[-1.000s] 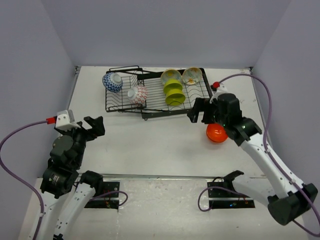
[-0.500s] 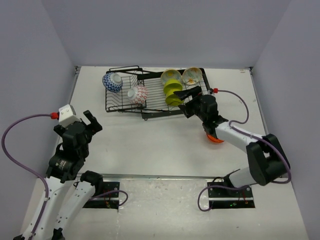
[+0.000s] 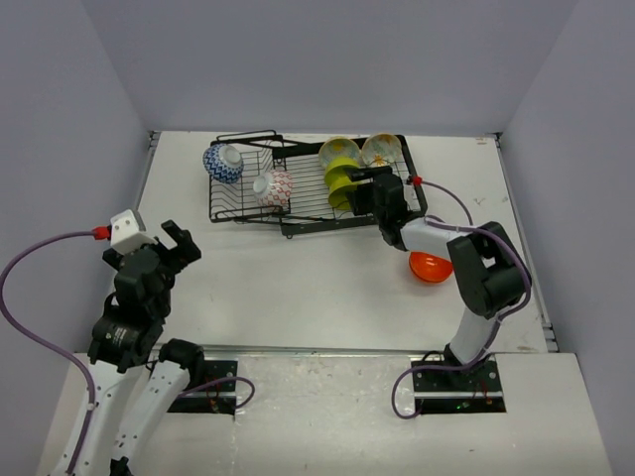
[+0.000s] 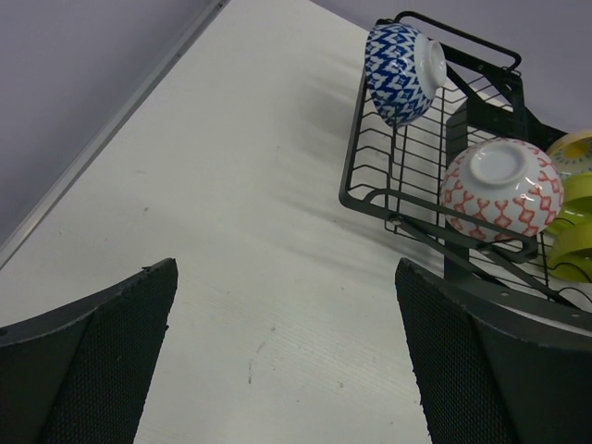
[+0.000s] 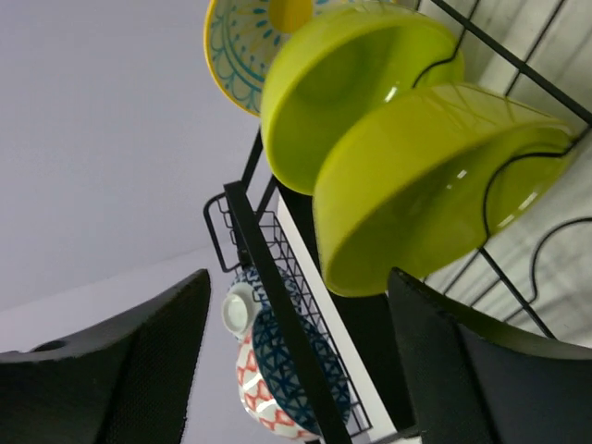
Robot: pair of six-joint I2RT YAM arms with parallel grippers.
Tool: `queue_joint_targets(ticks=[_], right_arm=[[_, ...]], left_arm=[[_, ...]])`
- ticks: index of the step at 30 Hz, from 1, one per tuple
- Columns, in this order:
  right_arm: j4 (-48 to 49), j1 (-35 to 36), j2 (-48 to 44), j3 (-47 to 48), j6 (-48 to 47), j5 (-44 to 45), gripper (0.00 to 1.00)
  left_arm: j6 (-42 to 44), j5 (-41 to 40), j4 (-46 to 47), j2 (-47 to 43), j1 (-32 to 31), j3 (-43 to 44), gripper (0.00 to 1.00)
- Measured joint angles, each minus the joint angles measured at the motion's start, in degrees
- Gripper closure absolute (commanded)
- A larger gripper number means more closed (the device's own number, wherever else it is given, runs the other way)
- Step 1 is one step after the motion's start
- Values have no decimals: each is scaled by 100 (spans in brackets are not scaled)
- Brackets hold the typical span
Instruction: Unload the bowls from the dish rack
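Right gripper [image 5: 298, 276] open, holding nothing, with a lime green bowl [image 5: 421, 180] just ahead in the dish rack [image 3: 298, 206]. Orange bowl [image 3: 430, 266] sits on the table [image 3: 298, 288] by the rack. Left gripper [image 4: 285, 268] wide open, empty.

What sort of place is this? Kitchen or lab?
Looks like a lab robot cell, not a kitchen: bare lavender walls box in a white table, left arm and right arm mounted at its near edge, dish rack of bowls staged.
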Motion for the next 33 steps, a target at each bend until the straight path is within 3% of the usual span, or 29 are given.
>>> queue_joint_targets(ticks=[5, 10, 14, 18, 23, 33], right_arm=[[0, 26, 326, 328, 81, 186, 36], [-4, 98, 675, 376, 140, 278, 56], [282, 146, 769, 365, 258, 393, 82], [463, 164, 778, 365, 275, 413, 91], [656, 164, 778, 267, 264, 553, 100], [1482, 181, 763, -177, 151, 579, 100]], left_arm=[[66, 140, 72, -166, 0, 0, 0], [105, 260, 118, -254, 0, 0, 0], [109, 299, 164, -350, 0, -2, 0], [111, 321, 192, -361, 0, -2, 0], [136, 354, 197, -361, 0, -2, 0], [149, 385, 223, -361, 0, -2, 0]])
